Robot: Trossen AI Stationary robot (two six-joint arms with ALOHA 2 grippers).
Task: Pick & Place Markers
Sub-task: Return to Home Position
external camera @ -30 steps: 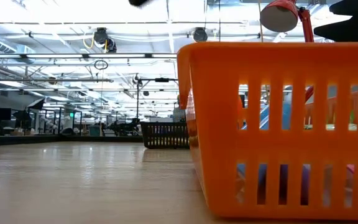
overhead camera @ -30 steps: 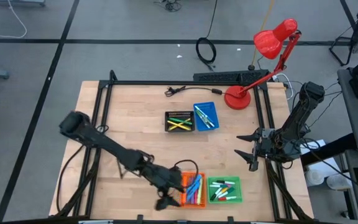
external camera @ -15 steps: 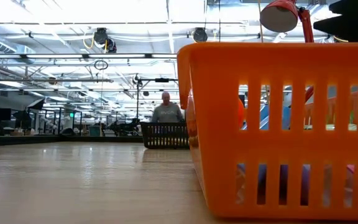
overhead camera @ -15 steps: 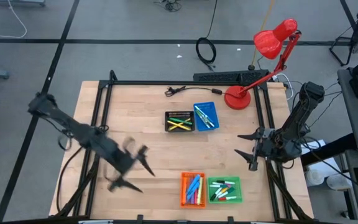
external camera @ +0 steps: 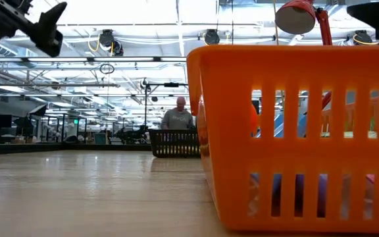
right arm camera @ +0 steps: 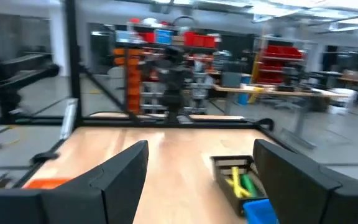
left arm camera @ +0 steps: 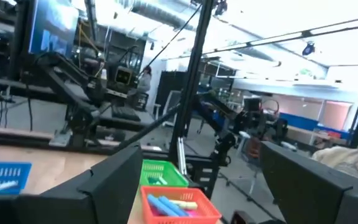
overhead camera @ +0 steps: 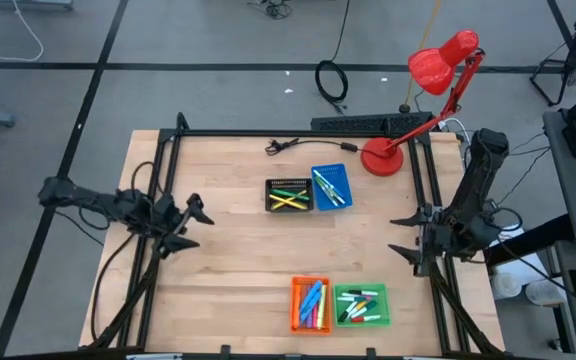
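The bench [overhead camera: 228, 260] is a pale wooden top inside a black frame. It stands on a grey floor [overhead camera: 218, 40] that is crossed by dark lines. A red lamp [overhead camera: 381, 158] stands at the far right corner of the bench, and a thin dark cable [overhead camera: 283, 146] lies near the far edge.

Four trays are on the wood, and all the markers lie inside them. In the middle, the black tray [overhead camera: 268, 196] holds yellow and green markers [overhead camera: 290, 199]. The blue tray [overhead camera: 340, 174] is just beside it and holds a few more. At the near edge, the orange tray [overhead camera: 294, 305] holds blue and pink ones [overhead camera: 312, 303]. It touches the green tray [overhead camera: 361, 289], which holds white-bodied ones [overhead camera: 363, 308].

In the low view, the slotted orange wall fills the right side. Behind the bench there is a large hall with bright ceiling lights, where a person [external camera: 178, 117] shows beyond the black tray.

The left arm [overhead camera: 118, 203] reaches in over the left edge of the bench. The left jaws are above the wood, well apart from every tray. They are spread wide and grasp nothing. The right arm [overhead camera: 473, 190] is folded at the right edge and points toward the middle. The right jaws are also released, with nothing between them.
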